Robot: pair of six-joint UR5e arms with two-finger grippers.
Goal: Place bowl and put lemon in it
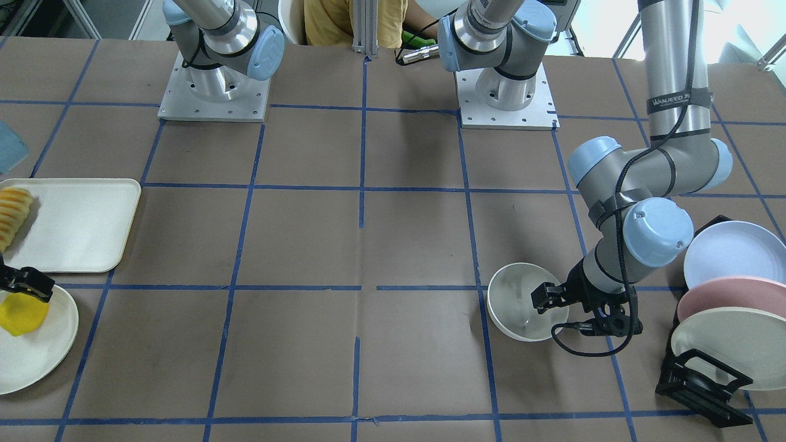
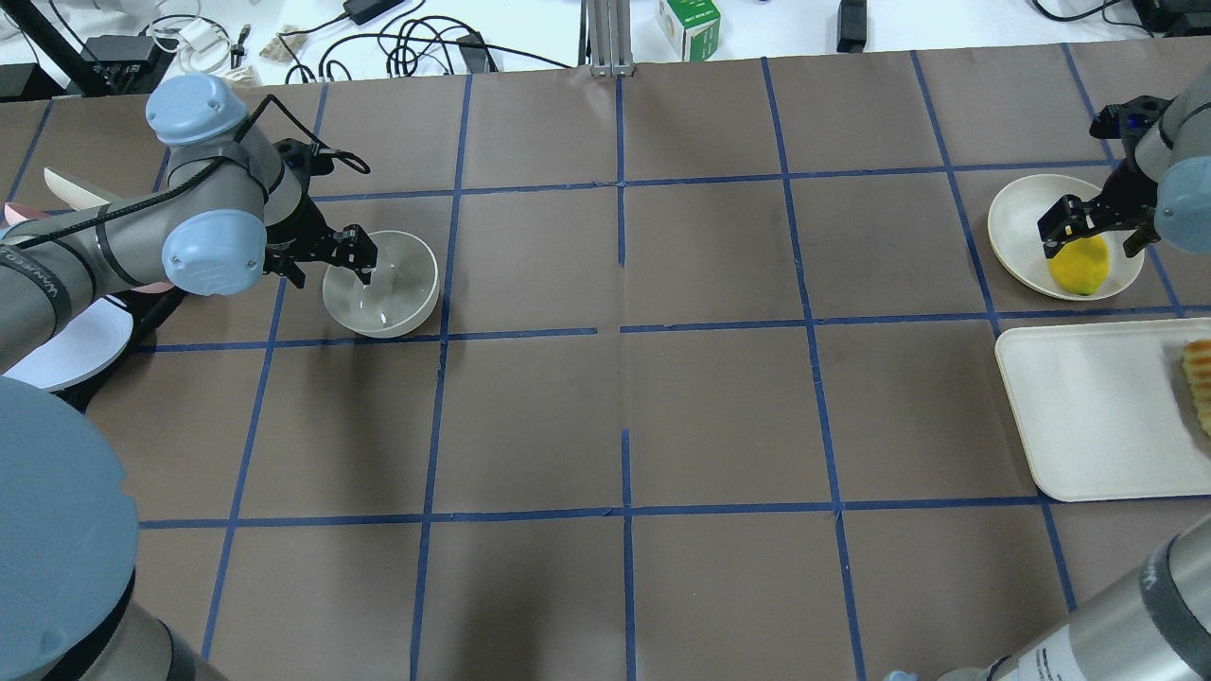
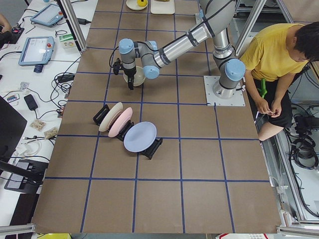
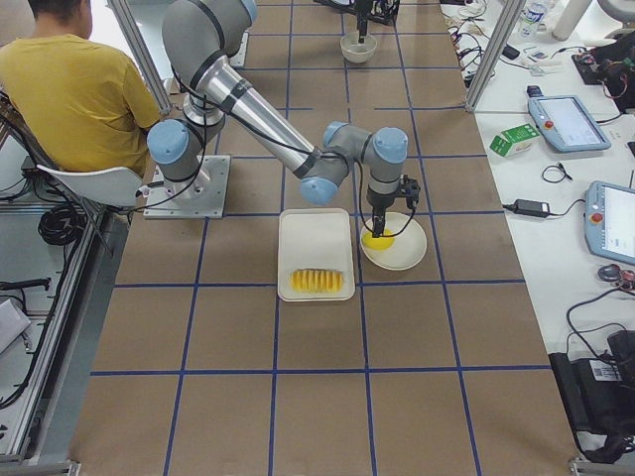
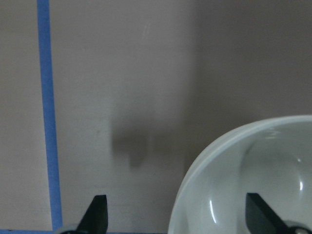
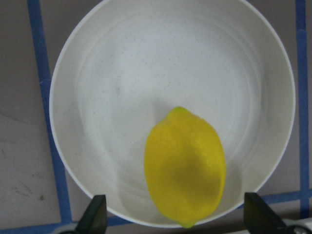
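The cream bowl (image 2: pixel 388 303) stands upright on the table on my left side, also seen in the front view (image 1: pixel 516 307). My left gripper (image 2: pixel 324 260) is open and points down astride its rim, one finger inside and one outside, as the left wrist view (image 5: pixel 178 217) shows. The yellow lemon (image 2: pixel 1081 267) lies on a flat cream plate (image 2: pixel 1017 227) at the far right. My right gripper (image 2: pixel 1093 236) is open just above the lemon, a finger on each side of it. In the right wrist view the lemon (image 6: pixel 185 165) lies between the fingertips.
A cream rectangular tray (image 2: pixel 1088 416) with a ridged golden-brown bread roll lies next to the plate. A black rack (image 1: pixel 700 387) holds lavender (image 1: pixel 734 252), pink and cream plates behind my left arm. A person (image 1: pixel 356 21) sits behind the arm bases.
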